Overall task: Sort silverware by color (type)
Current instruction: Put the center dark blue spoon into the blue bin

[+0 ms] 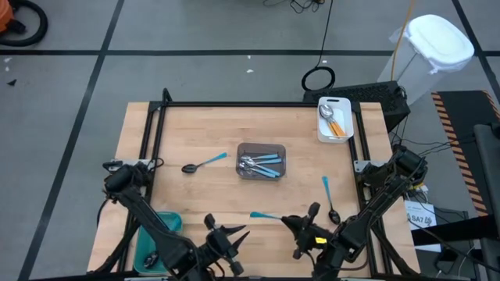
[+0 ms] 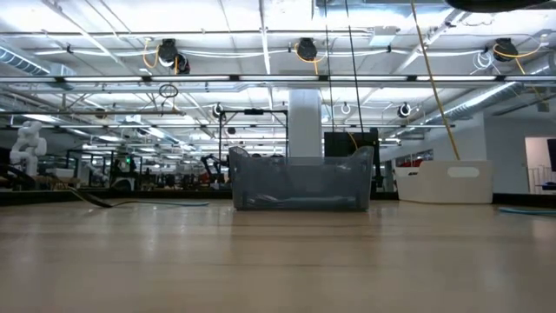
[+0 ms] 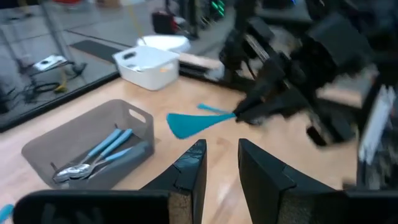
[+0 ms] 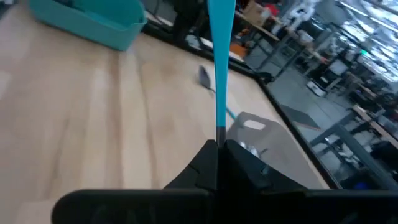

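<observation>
My right gripper [image 1: 287,222] is near the table's near edge, shut on a spoon with a light-blue handle [image 1: 264,215]; its bowl is hidden. My left gripper [image 1: 234,234] is open just left of it, its fingers [image 3: 219,165] pointing at the handle's wide free end [image 3: 186,124]. A grey bin [image 1: 262,161] at the table's centre holds silver-bowled spoons with blue handles. Orange-handled spoons lie in a white tray [image 1: 334,119] at the far right. Two black-bowled, blue-handled spoons lie flat on the table: one [image 1: 203,162] left of the bin, one [image 1: 330,199] near the right gripper. My right gripper pinches the black neck just past the blue handle's narrow end [image 4: 219,134] between its two shut fingers. The fingers lie along the handle and come from the table's right. The handle stands out roughly level toward the left, and its wide end [image 1: 254,213] is free and seems clear of the table.
A teal bin [image 1: 156,238] stands at the near left corner under the left arm. A black frame [image 1: 258,104] borders the table's far edge and sides. Bare wood lies between the grey bin and the grippers.
</observation>
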Robot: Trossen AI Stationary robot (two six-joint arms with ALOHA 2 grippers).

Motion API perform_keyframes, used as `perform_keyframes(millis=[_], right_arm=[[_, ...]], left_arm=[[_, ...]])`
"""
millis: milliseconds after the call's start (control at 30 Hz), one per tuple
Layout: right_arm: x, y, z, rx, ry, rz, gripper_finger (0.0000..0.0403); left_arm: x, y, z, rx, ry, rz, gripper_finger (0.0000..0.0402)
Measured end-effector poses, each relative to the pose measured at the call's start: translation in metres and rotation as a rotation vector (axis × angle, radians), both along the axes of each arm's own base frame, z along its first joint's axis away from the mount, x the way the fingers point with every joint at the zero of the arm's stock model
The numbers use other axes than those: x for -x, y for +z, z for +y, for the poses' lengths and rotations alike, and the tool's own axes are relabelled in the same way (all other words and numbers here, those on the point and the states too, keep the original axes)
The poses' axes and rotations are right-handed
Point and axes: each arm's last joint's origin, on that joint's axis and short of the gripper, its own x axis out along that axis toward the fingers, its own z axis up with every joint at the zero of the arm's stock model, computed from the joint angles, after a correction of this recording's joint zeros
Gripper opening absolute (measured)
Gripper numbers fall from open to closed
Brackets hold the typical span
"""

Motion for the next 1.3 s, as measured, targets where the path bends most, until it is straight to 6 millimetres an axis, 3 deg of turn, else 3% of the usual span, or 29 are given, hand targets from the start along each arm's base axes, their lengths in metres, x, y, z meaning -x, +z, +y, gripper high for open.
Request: perform_keyframes(millis=[233, 433, 733, 833, 1300], right_arm=[[-0.001, -0.001, 0.004, -0.038, 0.092, 0.082, 0.0012], [-0.002, -0.002, 0.006, -0.052, 0.135, 0.121, 0.0012], [-0.002, -0.003, 0.007, -0.079, 0.171, 0.154, 0.0013], [-0.002, -0.003, 0.007, -0.083, 0.171, 0.150, 0.0013], [-0.004, -0.002, 0.009, -0.109, 0.187, 0.146, 0.0013]], left_arm=[[-0.009, 0.007, -0.003, -0.155, -0.230, 0.182, 0.0093], [-0.023, 0.008, 0.005, -0.180, -0.350, 0.253, 0.0106], [-0.034, 0.003, 0.014, -0.342, -0.403, 0.349, 0.0244], [-0.042, -0.005, 0.018, -0.338, -0.410, 0.375, 0.0272], [-0.049, -0.025, 0.030, -0.313, -0.434, 0.501, 0.0278]])
